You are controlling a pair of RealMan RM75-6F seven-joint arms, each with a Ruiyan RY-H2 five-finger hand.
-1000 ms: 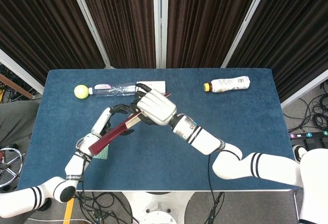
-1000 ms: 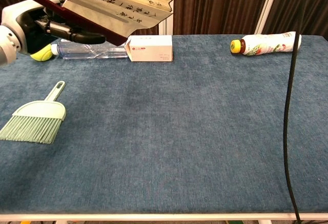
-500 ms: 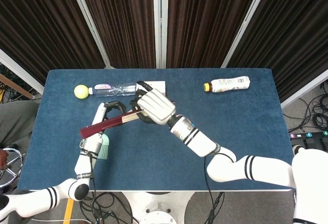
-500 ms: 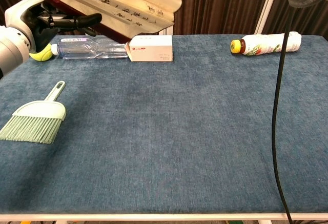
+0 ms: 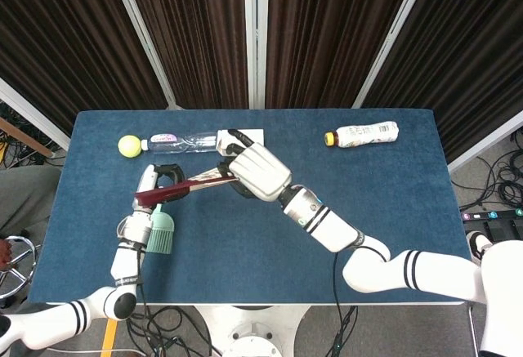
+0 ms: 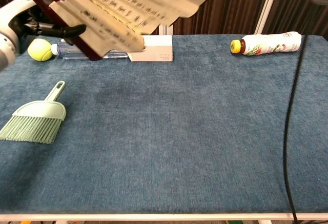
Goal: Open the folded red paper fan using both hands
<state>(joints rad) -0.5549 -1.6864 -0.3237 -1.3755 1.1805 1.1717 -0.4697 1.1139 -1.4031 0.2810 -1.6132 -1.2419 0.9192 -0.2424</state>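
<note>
Head view: blue carpeted bench (image 5: 392, 210), both arms over its left-centre. Red paper fan with dark red ribs (image 5: 184, 187) held in the air between the two hands, seen edge-on as a thin slanted strip, so its spread does not show here. White right hand (image 5: 257, 169) closed over the fan's upper right end, fingers wrapped on it. Left hand (image 5: 155, 185) with dark fingers clamped on the fan's lower left end. Mint green hand brush (image 5: 161, 233) lies on the bench just below the left hand. Along the far edge: yellow tennis ball (image 5: 128, 145), clear plastic water bottle (image 5: 184, 140) lying beside it, small white box (image 5: 245, 137) partly hidden behind the right hand, and well apart to the right a white drink bottle with yellow cap (image 5: 362, 135) on its side. Chest view: the fan (image 6: 123, 14) shows from below, partly unfolded, cream pleats with dark writing fanned out, red ribs at left. The left hand (image 6: 36, 21) shows at the left edge, dark fingers reaching to the ribs; the right hand is nearly all cropped at the top. The brush (image 6: 36, 121), ball (image 6: 39, 49), water bottle (image 6: 69, 50), box (image 6: 151, 49) and drink bottle (image 6: 266, 43) all rest on the bench (image 6: 195, 147), the box partly hidden behind the fan here.
</note>
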